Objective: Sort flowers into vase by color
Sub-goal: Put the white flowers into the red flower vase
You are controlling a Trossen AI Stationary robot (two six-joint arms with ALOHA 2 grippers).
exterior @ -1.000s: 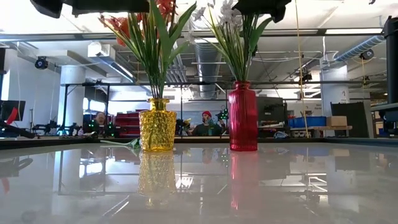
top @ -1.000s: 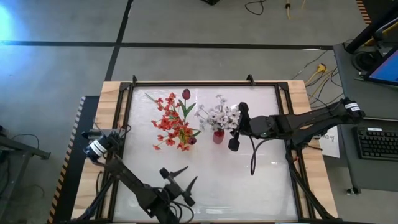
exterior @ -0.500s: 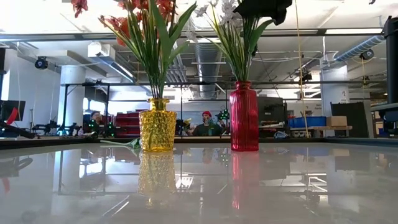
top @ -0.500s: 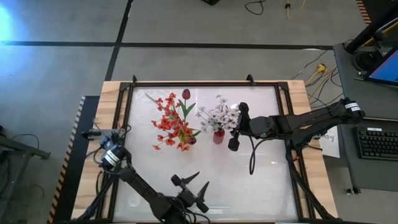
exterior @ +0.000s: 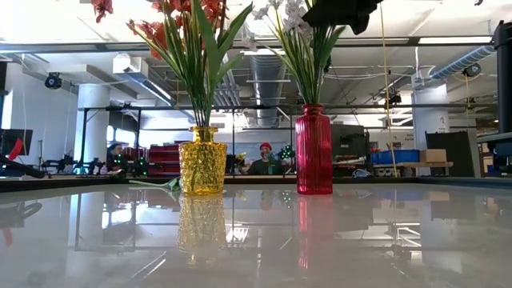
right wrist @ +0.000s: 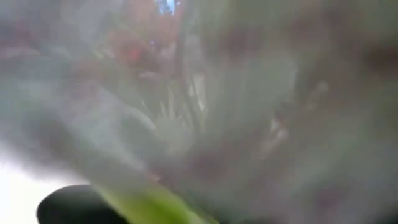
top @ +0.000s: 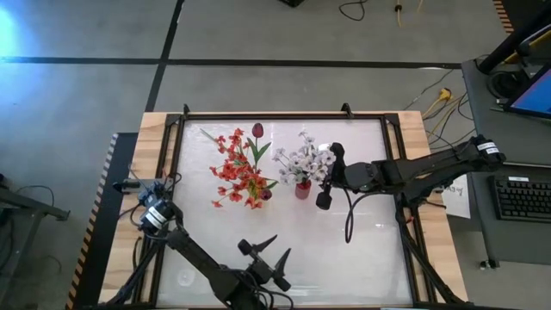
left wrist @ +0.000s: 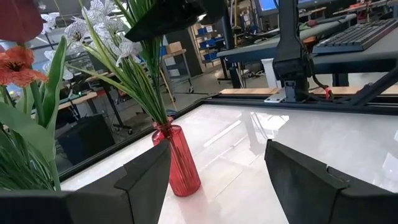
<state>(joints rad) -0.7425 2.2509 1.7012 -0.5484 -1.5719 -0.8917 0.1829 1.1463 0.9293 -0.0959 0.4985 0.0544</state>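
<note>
A yellow glass vase (exterior: 202, 160) stands on the table with red-orange sprays (top: 239, 172) and a dark red tulip (top: 257, 130) in it. To its right, a red vase (exterior: 314, 149) holds white flowers (top: 301, 159) on green stems. My right gripper (top: 331, 155) hovers at the top of the white bunch, on its right side. It shows as a dark shape over the blossoms (left wrist: 174, 15). The right wrist view is filled with blurred blossoms and one green stem. My left gripper (top: 267, 254) is open near the table's near edge and faces the vases.
A black frame (top: 284, 114) borders the white tabletop. Open tabletop (top: 344, 258) lies between the vases and the near edge. A cable loop (top: 349, 224) hangs from my right arm over the table. A side desk with a keyboard (top: 523, 198) stands to the right. People (exterior: 264, 160) sit far behind.
My left gripper has moved a little toward the table's right and near edge and has dropped out of the low view's top. It has kept still over the last half second. The right gripper stays at the white flowers.
</note>
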